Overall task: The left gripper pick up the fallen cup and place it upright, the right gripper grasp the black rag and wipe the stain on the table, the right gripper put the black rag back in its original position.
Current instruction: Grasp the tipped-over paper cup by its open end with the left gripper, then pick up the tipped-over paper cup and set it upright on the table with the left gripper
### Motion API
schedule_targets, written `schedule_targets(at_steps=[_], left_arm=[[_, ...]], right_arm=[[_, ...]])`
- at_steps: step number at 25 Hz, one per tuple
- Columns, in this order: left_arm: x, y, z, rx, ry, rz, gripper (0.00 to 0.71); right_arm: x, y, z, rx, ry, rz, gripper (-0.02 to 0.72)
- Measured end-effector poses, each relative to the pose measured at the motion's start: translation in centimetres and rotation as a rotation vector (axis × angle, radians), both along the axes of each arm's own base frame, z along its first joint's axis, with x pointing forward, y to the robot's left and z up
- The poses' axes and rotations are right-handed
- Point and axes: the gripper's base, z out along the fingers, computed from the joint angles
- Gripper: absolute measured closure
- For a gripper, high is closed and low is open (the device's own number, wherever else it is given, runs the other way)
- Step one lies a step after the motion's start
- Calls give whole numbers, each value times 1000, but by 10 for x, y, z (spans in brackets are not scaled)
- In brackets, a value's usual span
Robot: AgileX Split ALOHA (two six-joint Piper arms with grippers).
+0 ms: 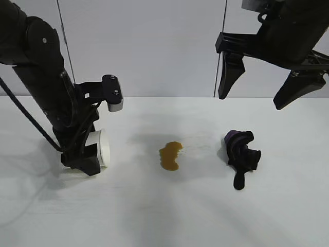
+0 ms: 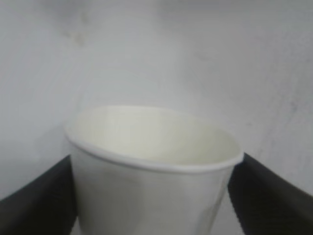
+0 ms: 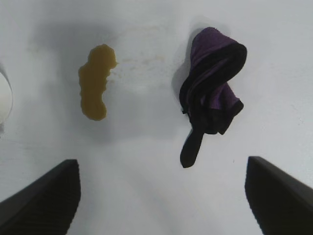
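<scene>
While the cup (image 1: 104, 147) lies on its side at the lower left of the exterior view, the left gripper (image 1: 86, 157) sits down over it, a finger (image 2: 36, 198) on each side of the paper wall near the rim. I cannot tell whether those fingers are pressing the cup yet or just bracketing it. From where I stand, the risk is the thin wall: squeeze too hard and the rim buckles; squeeze too lightly and the tapered cup slides out or rolls when lifted. Tipped carelessly, it could roll toward the stain (image 1: 170, 155) at centre. The right gripper (image 1: 255, 94) hangs at upper right, fingers wide and empty, above the rag (image 1: 240, 153) lying on the bench (image 1: 164, 216) at right of centre, apart from the stain.
</scene>
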Motion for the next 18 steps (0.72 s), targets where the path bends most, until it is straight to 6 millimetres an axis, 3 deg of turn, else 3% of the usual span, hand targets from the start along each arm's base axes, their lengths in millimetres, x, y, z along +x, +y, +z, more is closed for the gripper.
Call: schedule_targets(at_steps=[2, 6, 9, 15, 18], left_arm=[[0, 0, 1, -2, -4, 0, 270], [-1, 1, 6, -3, 10, 2, 301], [-3, 8, 26, -59, 26, 11, 307], [-5, 36, 79, -472, 50, 4, 308], [-11, 52, 83, -708, 45, -28, 308]], right_arm=[[0, 0, 0, 0, 0, 0, 71], [0, 0, 0, 0, 0, 0, 71], [0, 0, 0, 0, 0, 0, 71], [0, 0, 0, -1, -1, 2, 71], [0, 0, 0, -1, -1, 3, 71]])
